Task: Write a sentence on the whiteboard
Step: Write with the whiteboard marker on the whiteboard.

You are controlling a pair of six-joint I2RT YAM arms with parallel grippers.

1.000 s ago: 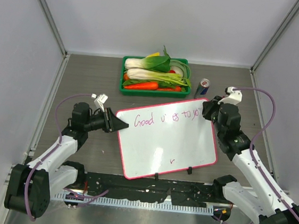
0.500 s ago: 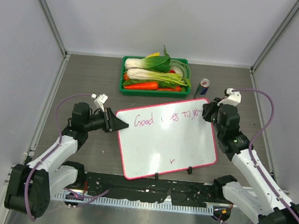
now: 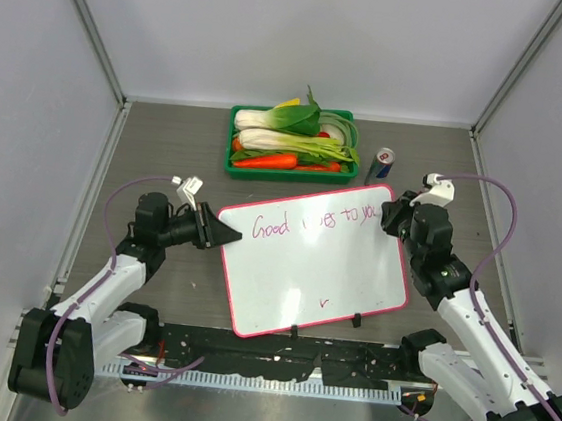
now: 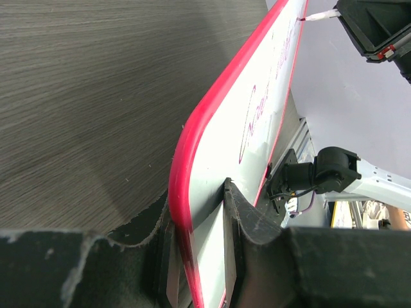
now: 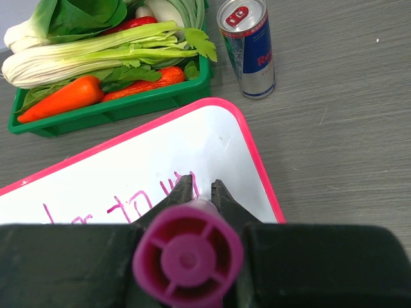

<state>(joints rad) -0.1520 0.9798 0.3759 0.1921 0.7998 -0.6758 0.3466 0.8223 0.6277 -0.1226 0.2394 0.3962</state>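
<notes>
The left hand [image 3: 220,232] pinches the left edge of the whiteboard [image 3: 305,273], one finger on each face of its pink-red frame. The right hand [image 5: 202,187] is closed round a purple marker [image 5: 187,256], tip down at the end of the sentence [image 3: 315,219], by the board's far right corner. The board is propped at a tilt mid-desk [image 3: 157,147], glossy and slick, with rounded corners. My worry is that too hard a press could pivot the smooth board in that one-edge pinch and skew the last letter. The thin strokes might also smudge if the hand dragged across them. A metal can [image 3: 382,164] and a green plastic tray [image 3: 285,174] stand close behind.
</notes>
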